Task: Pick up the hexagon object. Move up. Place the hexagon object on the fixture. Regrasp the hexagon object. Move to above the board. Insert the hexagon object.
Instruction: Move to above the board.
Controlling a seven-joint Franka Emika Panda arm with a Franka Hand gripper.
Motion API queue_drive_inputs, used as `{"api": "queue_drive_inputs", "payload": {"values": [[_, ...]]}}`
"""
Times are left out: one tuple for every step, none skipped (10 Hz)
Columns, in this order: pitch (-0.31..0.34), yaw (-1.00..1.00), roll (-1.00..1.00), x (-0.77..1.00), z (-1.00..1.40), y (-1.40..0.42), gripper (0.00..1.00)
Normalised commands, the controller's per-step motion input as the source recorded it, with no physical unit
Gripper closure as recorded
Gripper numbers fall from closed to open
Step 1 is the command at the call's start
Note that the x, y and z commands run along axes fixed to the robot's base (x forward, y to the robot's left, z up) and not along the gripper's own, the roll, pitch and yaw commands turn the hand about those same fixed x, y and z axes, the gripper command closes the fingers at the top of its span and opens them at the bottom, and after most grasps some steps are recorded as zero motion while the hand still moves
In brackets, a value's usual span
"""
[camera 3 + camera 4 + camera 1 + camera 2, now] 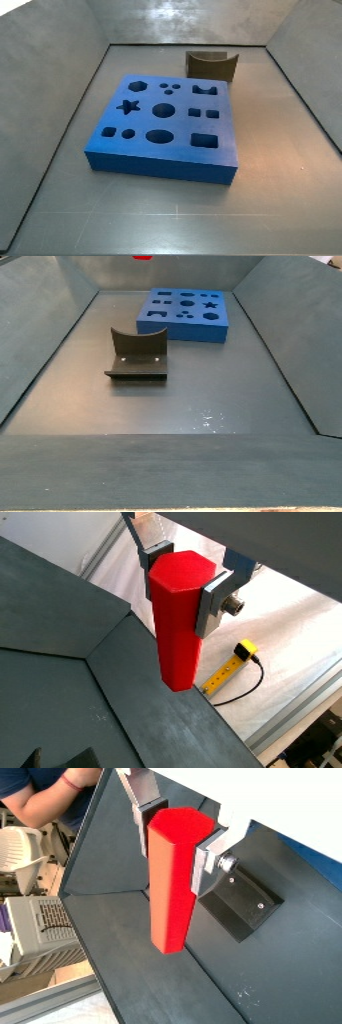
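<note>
One gripper (187, 574), closed on the one red hexagon object (178, 622), seen in both wrist views; two silver fingers (203, 863) clamp its top end; one blue board (166, 127) lies on the floor in both side views, thirteen cut-outs counted on it; one dark fixture (136, 354), at the board's twelve o'clock in a side view (211, 65); one yellow tool (230, 662) outside the bin.
</note>
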Motion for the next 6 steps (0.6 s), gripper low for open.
{"api": "queue_drive_inputs", "payload": {"values": [[0.212,0.07,-0.01,0.0,0.04,-0.01,1.0],[0.204,0.11,-0.01,0.01,0.04,-0.02,1.0],[0.046,-0.22,-1.0,-0.5,0.09,-1.0,1.0],[0.033,-0.21,-1.0,-0.51,0.11,-1.0,1.0],[0.032,-0.21,-1.0,-0.54,0.11,-1.0,1.0],[0.036,-0.21,-1.0,-0.56,0.09,-1.0,1.0]]}}
